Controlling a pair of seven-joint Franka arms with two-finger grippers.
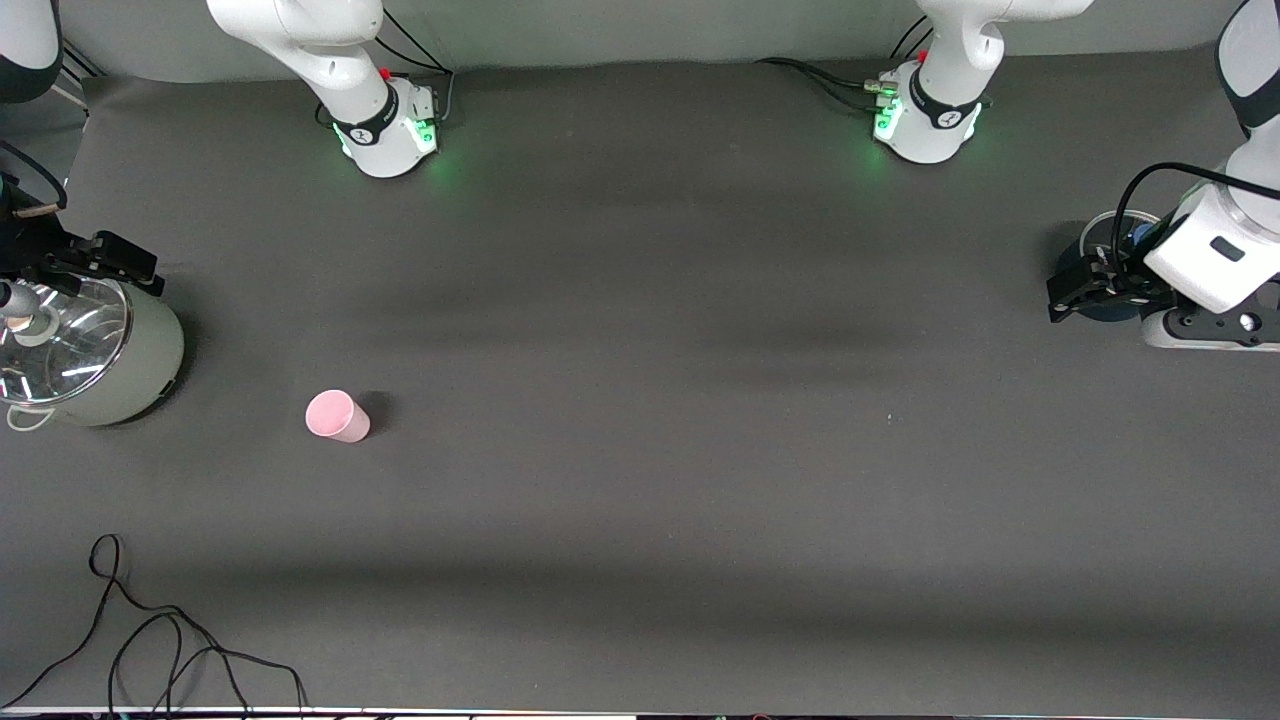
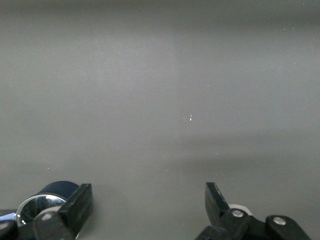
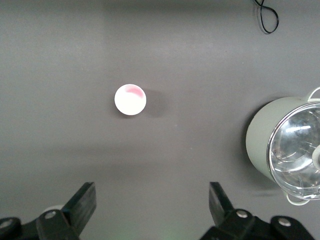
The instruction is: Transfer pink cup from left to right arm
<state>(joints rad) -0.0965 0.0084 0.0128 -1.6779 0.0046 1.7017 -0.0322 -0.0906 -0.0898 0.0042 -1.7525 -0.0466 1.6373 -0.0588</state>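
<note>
Toward the right arm's end of the surface stands the pink cup, small, plain, tapered, apparently mouth-up. Beside it sits a pale green pot under a glass lid. Right end effector and left end effector hang spread, each holding nothing.

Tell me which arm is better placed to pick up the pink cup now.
Right. The pink cup stands at the right arm's end of the table, beside the pot under the open right end effector. The left end effector, also open, waits at the left arm's end.
</note>
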